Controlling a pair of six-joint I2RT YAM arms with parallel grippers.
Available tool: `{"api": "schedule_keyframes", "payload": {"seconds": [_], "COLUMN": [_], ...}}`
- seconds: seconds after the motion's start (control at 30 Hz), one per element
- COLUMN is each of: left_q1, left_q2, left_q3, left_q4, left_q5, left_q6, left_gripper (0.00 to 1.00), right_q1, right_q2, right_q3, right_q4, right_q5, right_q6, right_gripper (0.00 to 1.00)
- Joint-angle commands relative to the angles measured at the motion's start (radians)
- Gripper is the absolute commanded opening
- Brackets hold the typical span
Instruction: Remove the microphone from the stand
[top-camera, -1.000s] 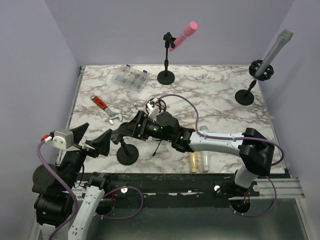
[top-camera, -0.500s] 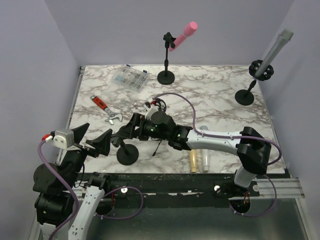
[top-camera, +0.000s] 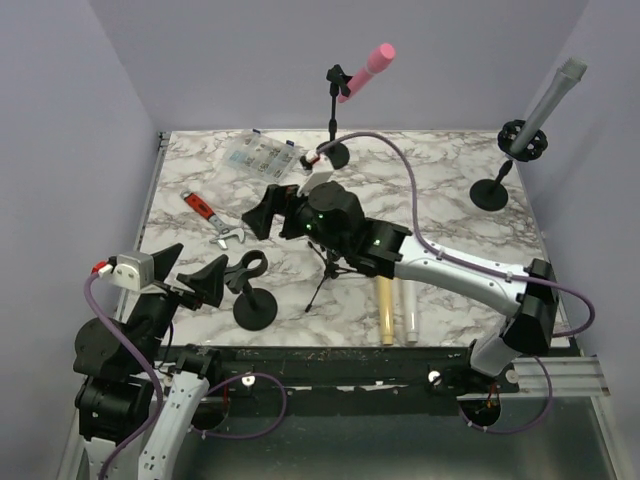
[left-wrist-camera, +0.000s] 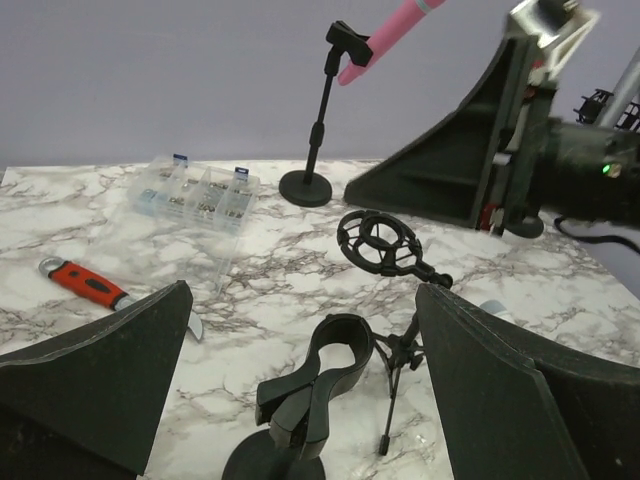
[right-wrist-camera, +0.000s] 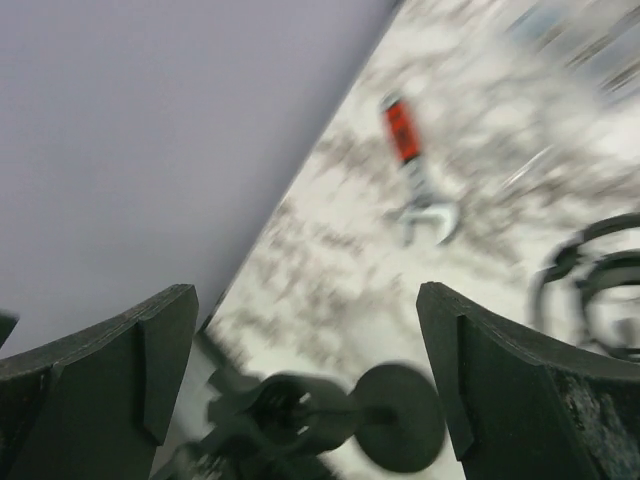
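Observation:
A pink microphone sits clipped in a black stand at the back; the left wrist view shows this pink microphone too. A grey microphone rests in a ring stand at the right. Two more microphones, cream and white, lie flat near the front. A near clip stand has an empty clip. My left gripper is open just left of it. My right gripper hovers open above mid-table, holding nothing.
A small tripod with an empty shock mount stands beside the clip stand. A red-handled wrench and a clear parts box lie at the back left. Purple walls close in on three sides.
My right arm has risen and swung back from the near clip stand, its jaws widening. The clip now shows fully, and more of the cream microphone shows. The left arm has barely moved.

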Motion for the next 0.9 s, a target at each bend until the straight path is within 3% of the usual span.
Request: {"api": "schedule_keyframes", "payload": {"seconds": [0.0,0.1,0.23,0.4,0.63,0.87], "left_q1": [-0.002,-0.003,-0.002,-0.003,-0.002,-0.002], "left_q2": [0.02,0.04,0.058,0.079,0.085,0.083], "left_q3": [-0.037,-0.049,-0.057,-0.049,-0.047,-0.027], "left_q4": [0.06,0.086,0.113,0.127,0.129,0.092], "left_q5": [-0.001,0.009,0.04,0.082,0.113,0.102], "left_q6": [-0.002,-0.006,-0.028,-0.066,-0.104,-0.099], "left_gripper": [0.98,0.98,0.98,0.98,0.98,0.98], "right_q1": [-0.043,-0.139,-0.336,-0.459,-0.577,-0.601], "right_q2": [-0.117,-0.145,-0.091,0.087,0.337,0.55], "right_q3": [-0.068,-0.124,-0.115,-0.053,0.221,0.464], "right_q4": [0.096,0.308,0.468,0.846,0.827,0.81], "right_q5": [0.482,0.64,0.603,0.545,0.397,0.432], "right_q6": [-0.243,-0.338,-0.314,-0.54,-0.495,-0.476], "right_gripper": [0.99,0.97,0.96,1.0,1.0,0.96]}}
